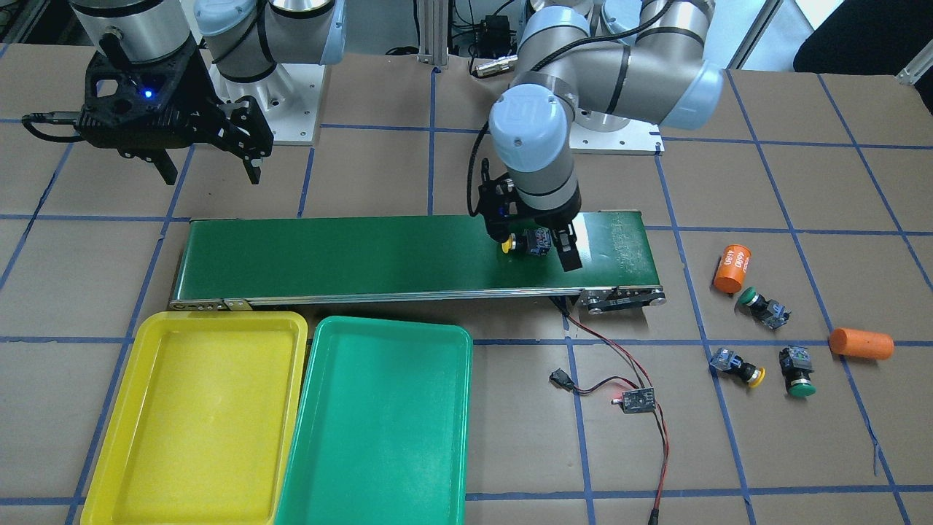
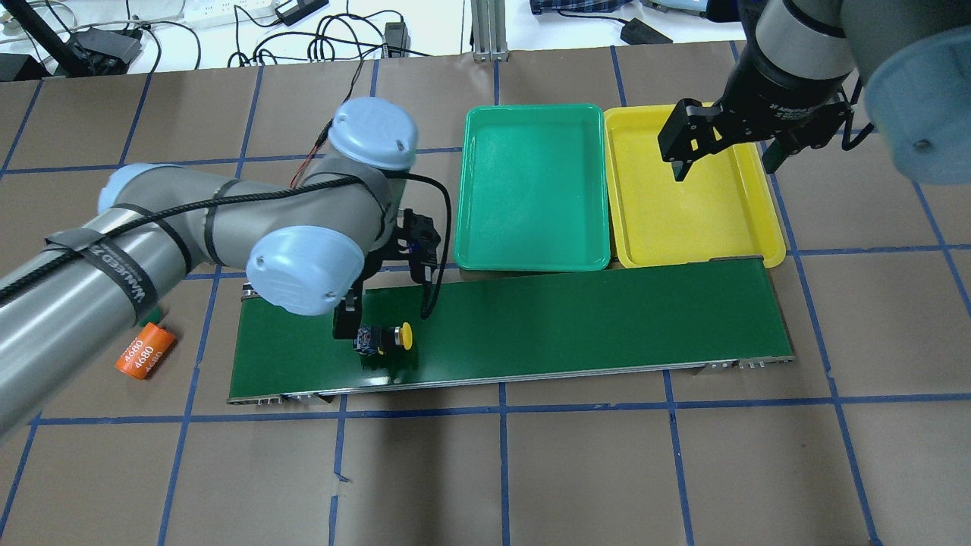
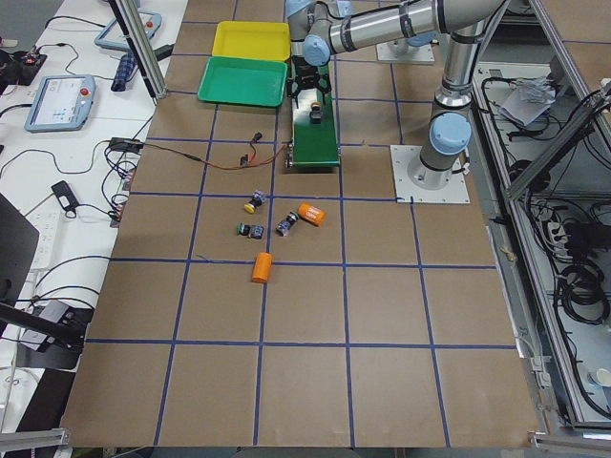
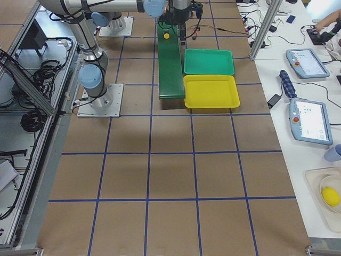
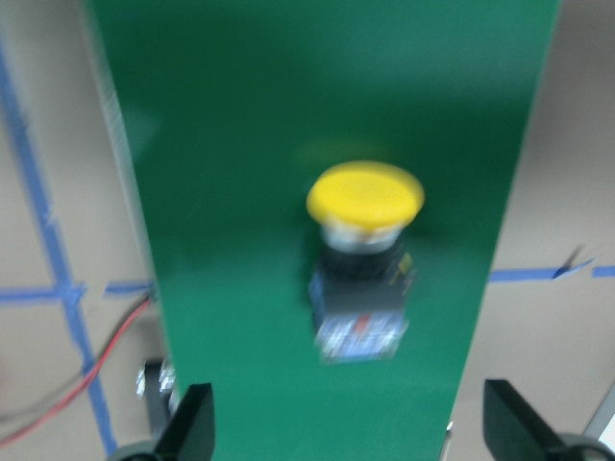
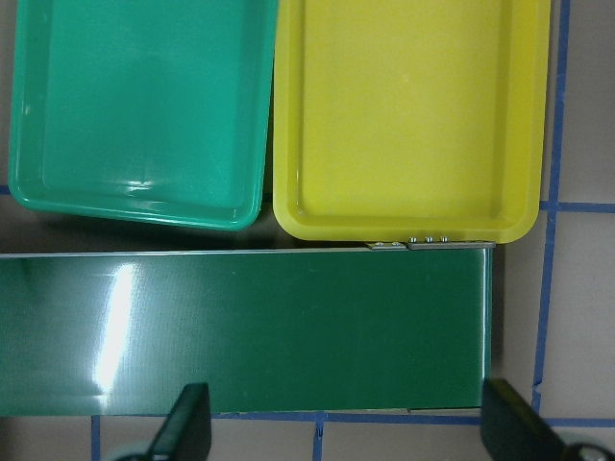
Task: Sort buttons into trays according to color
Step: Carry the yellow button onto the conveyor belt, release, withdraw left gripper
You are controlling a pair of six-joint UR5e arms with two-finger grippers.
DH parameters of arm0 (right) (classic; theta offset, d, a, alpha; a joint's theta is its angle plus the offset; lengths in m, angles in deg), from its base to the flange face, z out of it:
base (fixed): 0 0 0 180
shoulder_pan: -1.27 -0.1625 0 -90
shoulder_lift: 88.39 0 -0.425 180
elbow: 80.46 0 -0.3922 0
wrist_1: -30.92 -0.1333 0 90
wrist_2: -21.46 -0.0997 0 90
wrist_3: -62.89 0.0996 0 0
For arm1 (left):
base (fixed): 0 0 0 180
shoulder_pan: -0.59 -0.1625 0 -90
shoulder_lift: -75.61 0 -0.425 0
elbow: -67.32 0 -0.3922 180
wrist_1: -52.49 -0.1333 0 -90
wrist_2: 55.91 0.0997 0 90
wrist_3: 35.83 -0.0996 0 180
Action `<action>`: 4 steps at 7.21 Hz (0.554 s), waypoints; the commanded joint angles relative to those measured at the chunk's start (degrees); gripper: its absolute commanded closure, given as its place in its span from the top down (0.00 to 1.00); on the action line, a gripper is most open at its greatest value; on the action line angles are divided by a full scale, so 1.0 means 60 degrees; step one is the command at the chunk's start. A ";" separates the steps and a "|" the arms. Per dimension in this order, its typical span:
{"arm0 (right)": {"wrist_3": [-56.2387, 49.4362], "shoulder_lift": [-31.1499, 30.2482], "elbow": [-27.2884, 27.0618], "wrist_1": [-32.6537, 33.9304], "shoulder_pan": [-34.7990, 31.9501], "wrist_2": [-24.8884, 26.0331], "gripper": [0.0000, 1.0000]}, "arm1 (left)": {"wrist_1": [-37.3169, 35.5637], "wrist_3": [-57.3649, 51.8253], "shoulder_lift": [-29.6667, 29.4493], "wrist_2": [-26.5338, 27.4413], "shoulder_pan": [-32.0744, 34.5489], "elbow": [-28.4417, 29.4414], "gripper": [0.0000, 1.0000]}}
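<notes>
Left gripper (image 5: 351,432): fingers wide apart, above and clear of a yellow mushroom-capped push-button on a black-and-grey switch block (image 5: 363,259). The button lies on its side on the long dark-green conveyor belt (image 1: 328,255).

Right gripper (image 1: 211,173): fingers apart, empty, raised above the belt's other end, near the shallow yellow plastic tray (image 1: 197,415).

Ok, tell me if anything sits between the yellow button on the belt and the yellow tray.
The green tray does. The yellow button lies on the conveyor belt below the open left gripper, and the belt from there towards the yellow tray is bare. That tray is empty. The right gripper hangs open, high above that end.
</notes>
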 commanded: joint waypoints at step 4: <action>-0.1059 -0.0015 0.0132 0.0006 0.0094 0.0319 1.00 | 0.0049 -0.1682 0.0455 -0.1825 -0.5079 0.0075 1.00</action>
